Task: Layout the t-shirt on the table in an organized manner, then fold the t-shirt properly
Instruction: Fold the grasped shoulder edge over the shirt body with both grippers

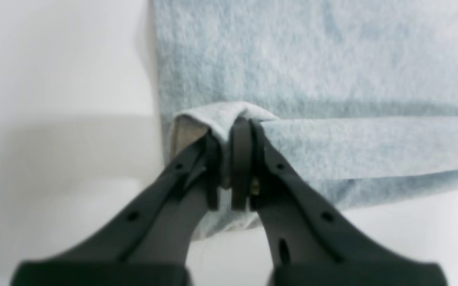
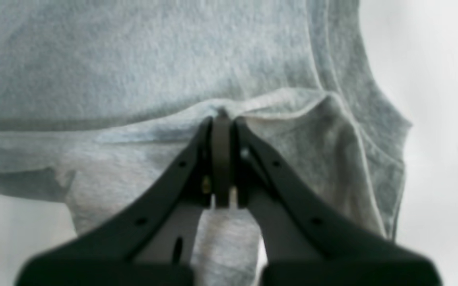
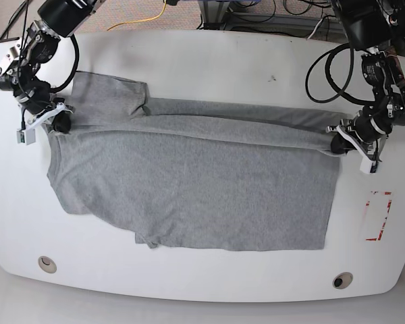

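The grey t-shirt point(image 3: 189, 189) lies flat across the white bench point(image 3: 209, 61), its far long edge doubled over toward the middle. My left tool point(image 1: 231, 159) is closed tight on the hem corner, and my right tool point(image 2: 222, 131) is pinched on the fabric near the sleeve. I judge this is the first lengthwise fold; next I must carry both corners forward together and evenly.

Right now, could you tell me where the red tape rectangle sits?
In the base view, the red tape rectangle lies on the table's right side, just beyond the t-shirt's edge.
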